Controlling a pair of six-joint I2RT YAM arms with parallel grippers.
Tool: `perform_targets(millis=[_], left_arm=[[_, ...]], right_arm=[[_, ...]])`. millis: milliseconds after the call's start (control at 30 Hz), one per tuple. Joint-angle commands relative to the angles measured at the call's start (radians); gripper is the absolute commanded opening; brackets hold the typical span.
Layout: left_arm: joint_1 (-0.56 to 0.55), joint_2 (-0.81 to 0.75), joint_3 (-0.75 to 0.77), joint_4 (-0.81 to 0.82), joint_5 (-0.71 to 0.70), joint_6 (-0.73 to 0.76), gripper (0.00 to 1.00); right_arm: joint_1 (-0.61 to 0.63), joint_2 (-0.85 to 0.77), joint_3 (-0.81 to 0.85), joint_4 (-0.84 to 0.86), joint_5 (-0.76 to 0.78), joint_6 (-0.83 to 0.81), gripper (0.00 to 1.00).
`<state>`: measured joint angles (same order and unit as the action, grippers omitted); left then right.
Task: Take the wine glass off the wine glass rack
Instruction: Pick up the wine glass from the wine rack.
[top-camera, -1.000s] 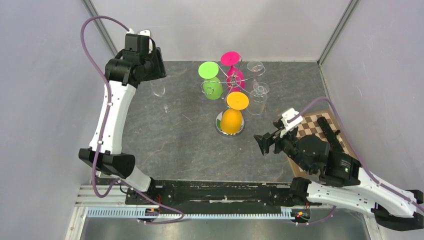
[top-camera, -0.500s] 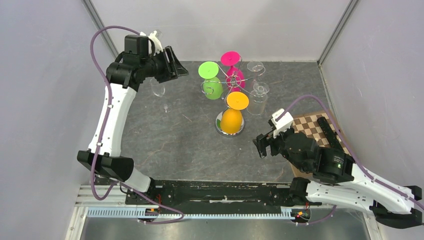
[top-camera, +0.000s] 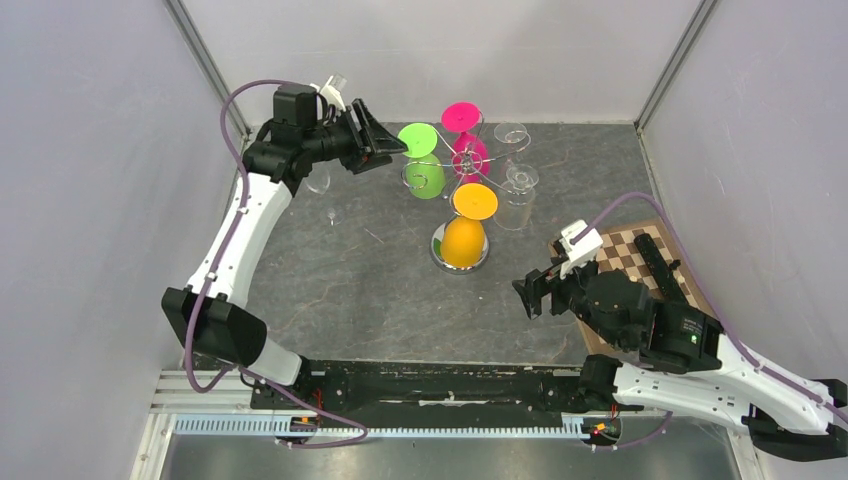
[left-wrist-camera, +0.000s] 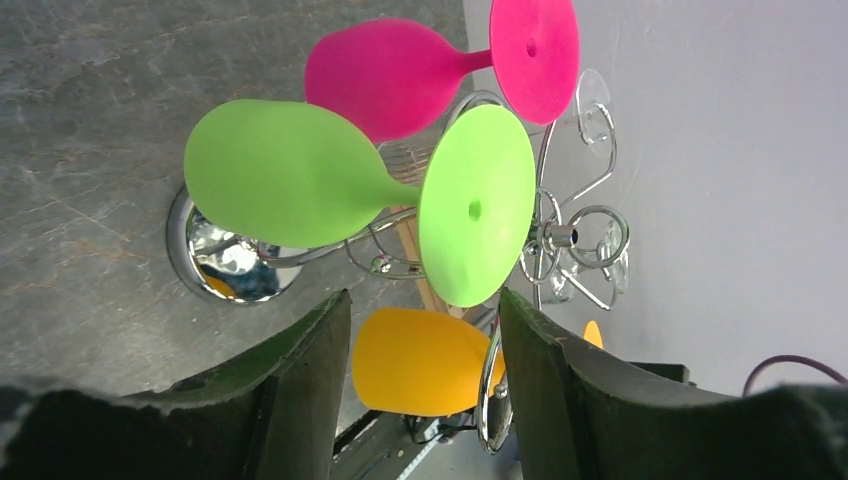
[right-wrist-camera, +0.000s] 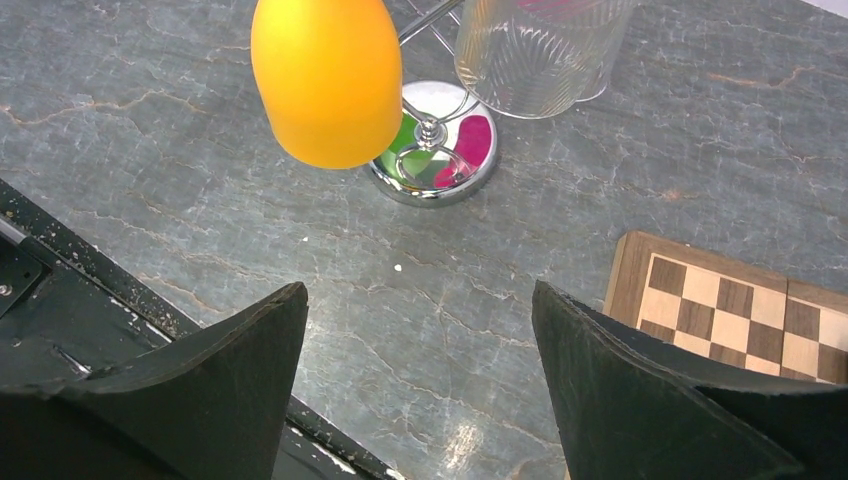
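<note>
Wine glass (left-wrist-camera: 290, 175), green, on rack (left-wrist-camera: 558, 237) just ahead of L jaws, open, empty.

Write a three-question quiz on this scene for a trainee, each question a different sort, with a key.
1. Which coloured glass hangs nearest the left gripper: A orange, B green, C pink?
2. True or false: the right gripper is holding a glass.
3. How many coloured glasses hang on the wine glass rack?
Key: 1 B, the green glass. 2 False; it is open and empty. 3 Three: the green glass, the pink glass and the orange glass.
</note>
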<state>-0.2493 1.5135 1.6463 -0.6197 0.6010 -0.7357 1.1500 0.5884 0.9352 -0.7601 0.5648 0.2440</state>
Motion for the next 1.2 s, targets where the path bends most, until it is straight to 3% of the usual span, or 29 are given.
perform_targets(millis=[0,1000,1167], left_arm=[[-0.002,-0.029,-0.029,0.164,0.050,-0.107,0.61],[-0.004,0.007,-0.098,0.279,0.079,-0.174,0.23],[-0.005,0.007,-0.095,0.285,0.082,-0.178,0.10]], right_arm=[[0.002,-0.012,-0.012,0.015,0.011,0.024,0.85],[0.002,-0.026,-0.039,0.036,0.036,0.035,0.85],[0.003,-0.026,-0.041,0.040,0.037,0.036,0.85]])
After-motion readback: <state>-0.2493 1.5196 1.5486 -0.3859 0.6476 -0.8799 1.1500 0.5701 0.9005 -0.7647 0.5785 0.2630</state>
